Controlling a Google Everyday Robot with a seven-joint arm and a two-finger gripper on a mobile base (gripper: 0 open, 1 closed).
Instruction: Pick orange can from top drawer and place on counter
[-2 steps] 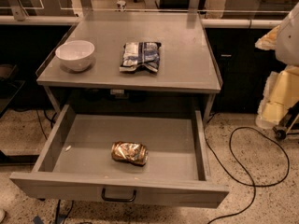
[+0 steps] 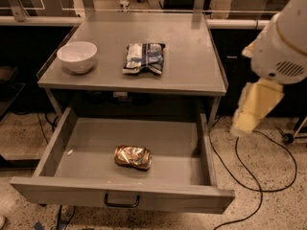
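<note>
Gripper hung right of the top drawer, spread wide open; it needed a straight drop over the orange can inside.

Gripper, right of counter, top hidden behind arm; arm cut off by right edge.

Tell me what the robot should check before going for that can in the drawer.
1. The top drawer is pulled open: ok.
2. The orange can lies uncovered on the drawer floor: ok.
3. The counter has bare room right of the snack bag and white bowl: ok.
4. The hand is above the can: not ok, it hangs off to the right, beside the counter.
5. The dented can will grip firmly: cannot tell.
</note>
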